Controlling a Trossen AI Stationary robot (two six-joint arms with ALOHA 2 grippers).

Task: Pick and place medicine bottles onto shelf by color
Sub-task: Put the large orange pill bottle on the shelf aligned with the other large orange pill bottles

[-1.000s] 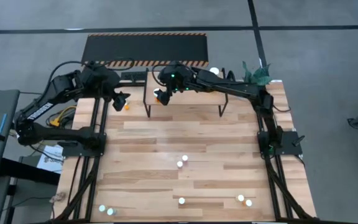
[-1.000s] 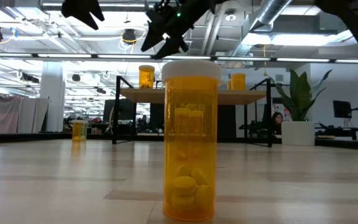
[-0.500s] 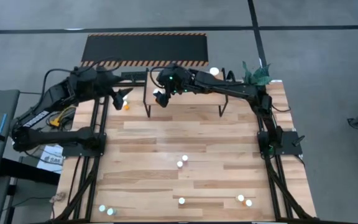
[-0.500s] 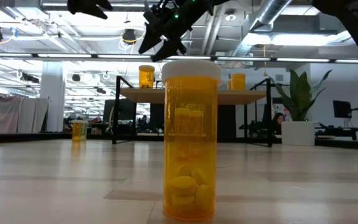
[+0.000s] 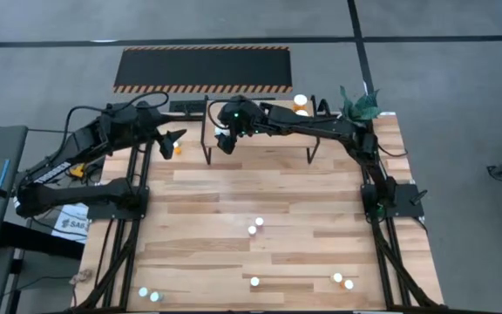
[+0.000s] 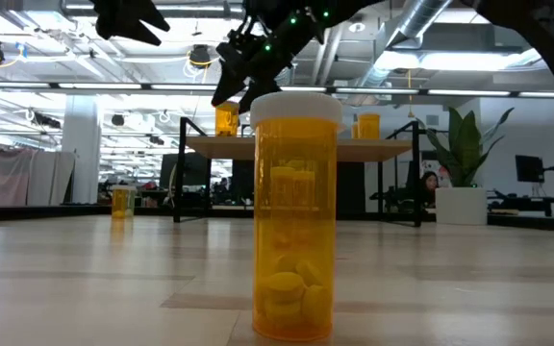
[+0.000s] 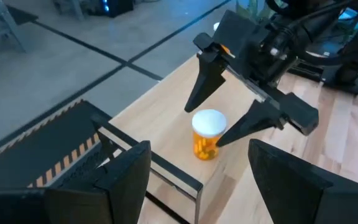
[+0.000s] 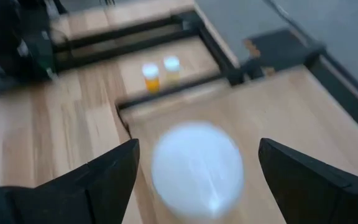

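Nearest the low camera stands one large orange bottle [image 6: 294, 216] with a white cap, upright on the wooden table [image 5: 277, 209] and part-filled with pale tablets. In the high view the near half of the table carries seven small white-capped bottles: a pair [image 5: 148, 296] at the near left corner, one [image 5: 254, 282] near the middle of the front edge, a pair [image 5: 343, 281] toward the near right, and a pair [image 5: 255, 227] at mid-table. Farther back stands the single shelf [image 5: 260, 131], its light wood top on thin black legs. The right gripper [image 5: 224, 139] hovers over the shelf's left end, its two fingers spread wide on either side of one white-capped orange bottle [image 7: 207, 133] that stands upright on the shelf top; in the left wrist view the fingertips sit apart from the bottle, not touching it. Toward the shelf's right end two more bottles [image 5: 301, 105] show in the high view. The left gripper [image 5: 173, 139] hangs just left of the shelf, fingers apart and holding nothing, with two small bottles on the table beside it. Beyond the table lie one black mat with striped edges [image 5: 203, 68] and one green plant [image 5: 358, 103] at the far right corner.
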